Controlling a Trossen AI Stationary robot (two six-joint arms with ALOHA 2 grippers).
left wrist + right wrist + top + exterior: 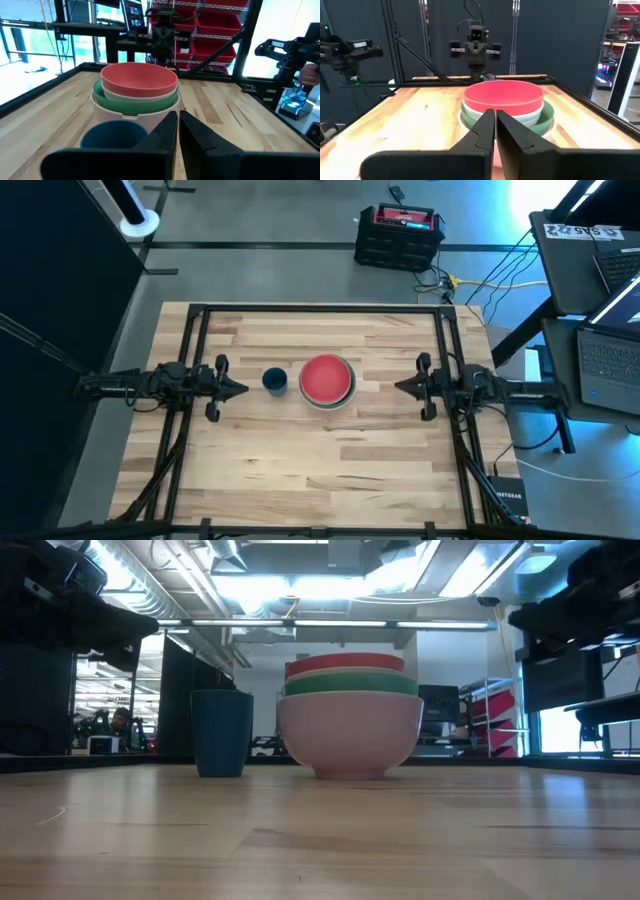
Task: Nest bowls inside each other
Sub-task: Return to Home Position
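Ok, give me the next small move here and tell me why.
Probably nothing more than parking both arms at the table's sides and stopping. The bowls sit nested in one stack, red-pink on top, and the blue cup stands upright beside it. The left gripper and the right gripper are both clear of them, shut and holding nothing.

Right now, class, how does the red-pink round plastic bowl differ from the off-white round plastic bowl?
The red-pink round plastic bowl sits topmost in the stack; the off-white round plastic bowl sits lowest, on the wooden table. The off-white bowl holds a green bowl and those above it; the red-pink bowl holds nothing. From table level only the red-pink bowl's rim shows, but the off-white bowl's whole wall. Both are round, smooth and upright.
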